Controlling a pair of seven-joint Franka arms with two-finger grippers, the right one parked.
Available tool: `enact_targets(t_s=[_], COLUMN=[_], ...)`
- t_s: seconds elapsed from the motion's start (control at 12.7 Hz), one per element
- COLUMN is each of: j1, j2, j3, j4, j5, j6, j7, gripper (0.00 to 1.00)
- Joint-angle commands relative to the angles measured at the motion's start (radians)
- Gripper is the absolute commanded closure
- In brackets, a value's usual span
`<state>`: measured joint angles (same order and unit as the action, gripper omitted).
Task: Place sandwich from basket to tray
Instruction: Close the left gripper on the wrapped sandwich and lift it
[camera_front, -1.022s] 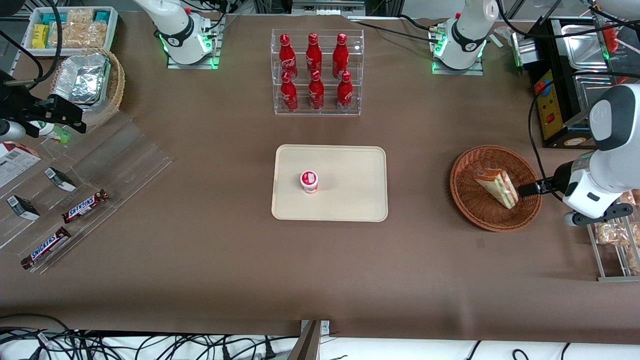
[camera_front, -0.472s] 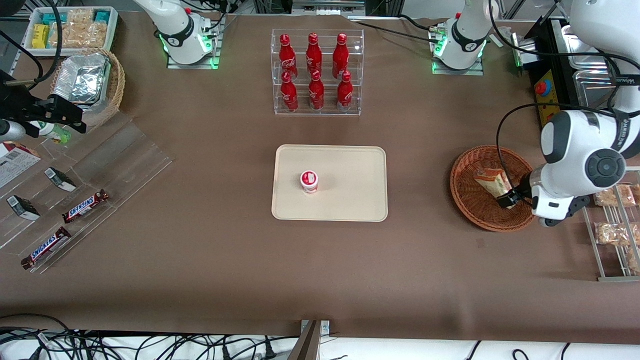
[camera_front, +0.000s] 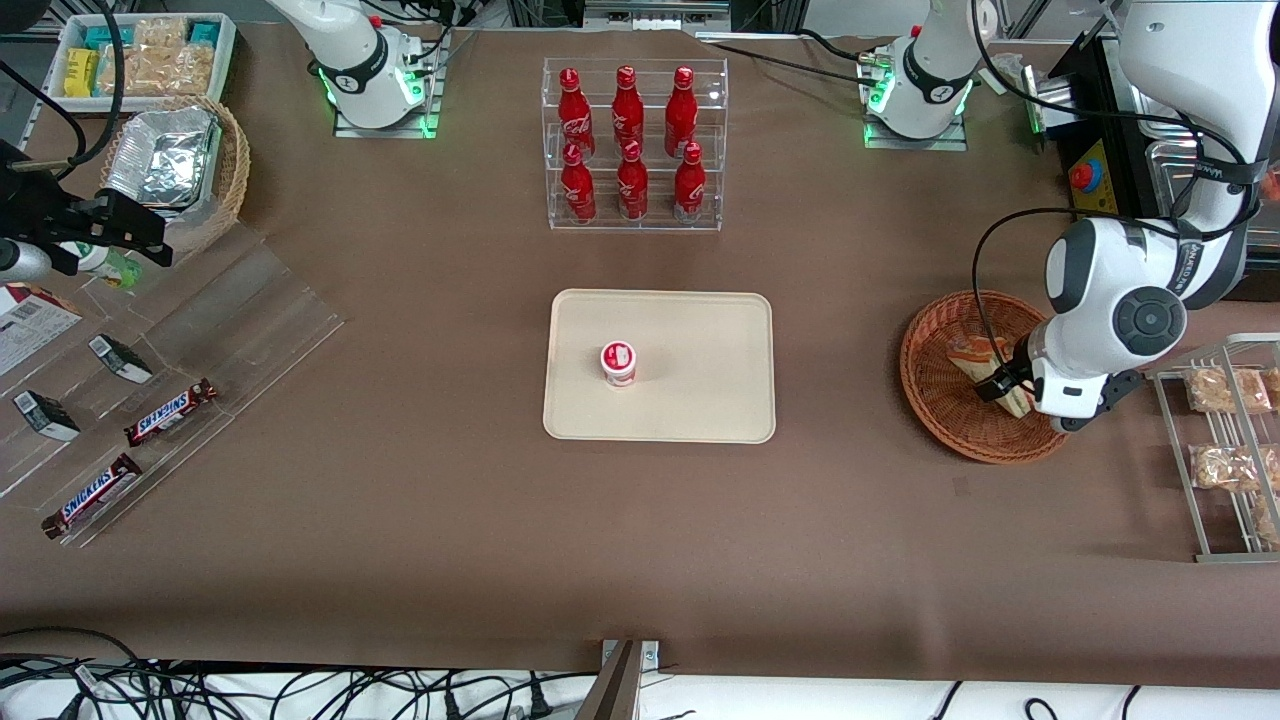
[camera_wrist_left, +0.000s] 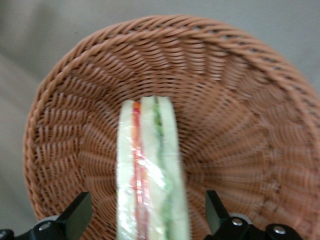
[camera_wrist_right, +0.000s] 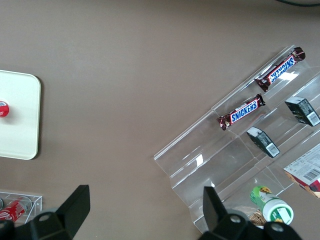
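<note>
The wrapped wedge sandwich (camera_front: 975, 353) lies in the reddish-brown wicker basket (camera_front: 935, 400) toward the working arm's end of the table; the arm covers part of it. In the left wrist view the sandwich (camera_wrist_left: 150, 170) shows its pink and green layers and lies between my fingers inside the basket (camera_wrist_left: 240, 100). My left gripper (camera_front: 1008, 390) (camera_wrist_left: 149, 222) is low over the basket, open, one finger on each side of the sandwich with gaps to both. The cream tray (camera_front: 700, 400) lies mid-table, also seen in the right wrist view (camera_wrist_right: 20, 120).
A small red-and-white cup (camera_front: 618, 362) stands on the tray. A clear rack of red bottles (camera_front: 632, 145) stands farther from the camera than the tray. A wire rack with bagged snacks (camera_front: 1225, 440) is beside the basket. Shiny metal trays (camera_front: 1165, 100) sit nearby.
My left gripper has swung in over the basket and come down around the sandwich, now covering more of it. The sandwich and basket have not moved.
</note>
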<state>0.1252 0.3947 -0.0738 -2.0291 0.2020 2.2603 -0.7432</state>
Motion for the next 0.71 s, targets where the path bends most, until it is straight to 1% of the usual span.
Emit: enact_targets(t_s=[0.0, 0.08, 0.24, 0.31, 0.39, 0.55, 0.63], j1=[0.008, 0.008, 0.007, 0.007, 0.007, 0.005, -0.002], j2=[-0.045, -0.045, -0.045, -0.045, -0.045, -0.046, -0.048], j3=[-0.004, -0.006, -0.011, -0.014, -0.015, -0.018, -0.021], j4=[-0.068, -0.063, -0.057, -0.054, -0.051, -0.022, 0.006], j5=[0.043, 0.043, 0.042, 0.042, 0.042, 0.043, 0.043], j6=[0.032, 0.032, 0.030, 0.028, 0.025, 0.004, -0.037], j7=[-0.053, -0.079, -0.114, -0.123, -0.125, -0.113, -0.108], gripper=[0.00, 0.14, 0.45, 0.56, 0.61, 0.62, 0.61])
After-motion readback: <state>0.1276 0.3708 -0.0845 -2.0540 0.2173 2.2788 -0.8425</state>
